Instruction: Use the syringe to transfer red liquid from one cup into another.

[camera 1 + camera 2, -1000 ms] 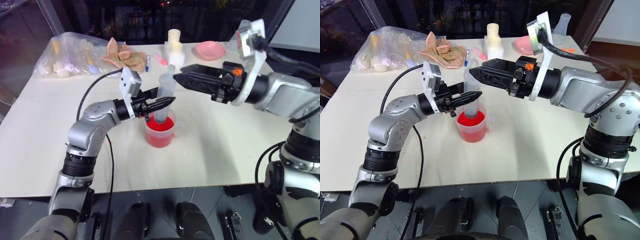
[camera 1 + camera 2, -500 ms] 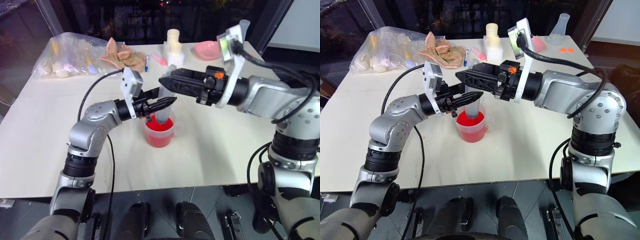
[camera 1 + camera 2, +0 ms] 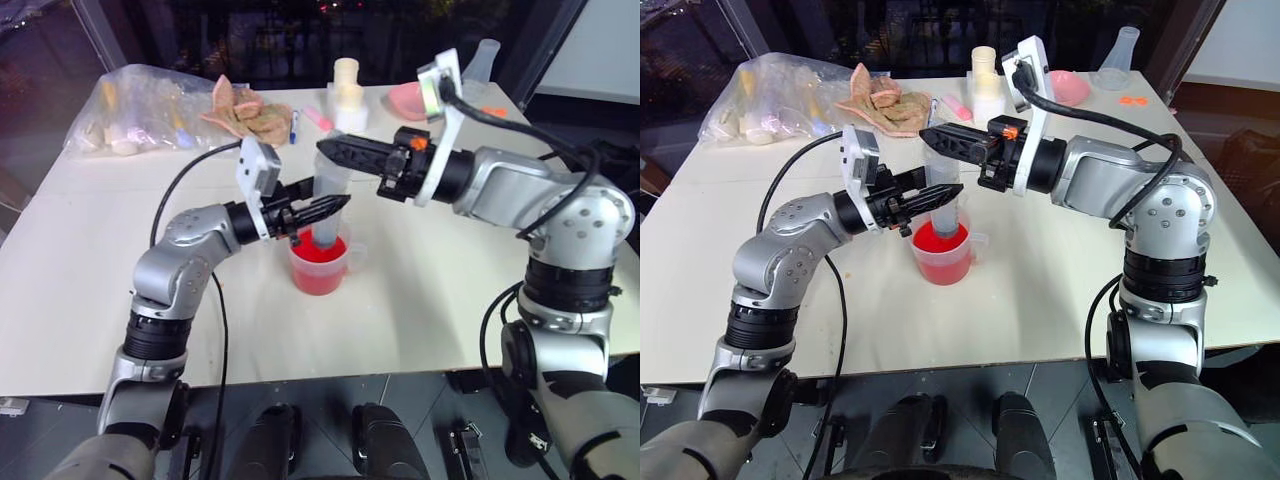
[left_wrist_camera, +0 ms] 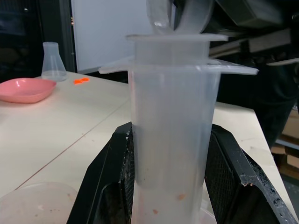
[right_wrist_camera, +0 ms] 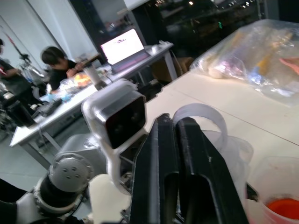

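A clear bag (image 3: 140, 110) of small items lies at the table's (image 3: 80, 260) far left corner, a crumpled cloth (image 3: 250, 108) beside it. Mid-table stands the handled cup (image 3: 322, 266), partly full of red liquid (image 3: 320, 252), with the syringe (image 3: 328, 200) upright in it, tip down in the liquid. Further back sit a white bottle (image 3: 348, 95), a pink bowl (image 3: 1068, 87) and a clear flask (image 3: 1120, 52) (at the far right edge). Bare tabletop spreads around the cup, widest toward the near edge. The left gripper (image 3: 322, 208) is clamped on the syringe barrel. The right gripper (image 3: 335, 152), fingers pressed together, sits at the plunger's top ring; whether it pinches the ring I cannot tell.
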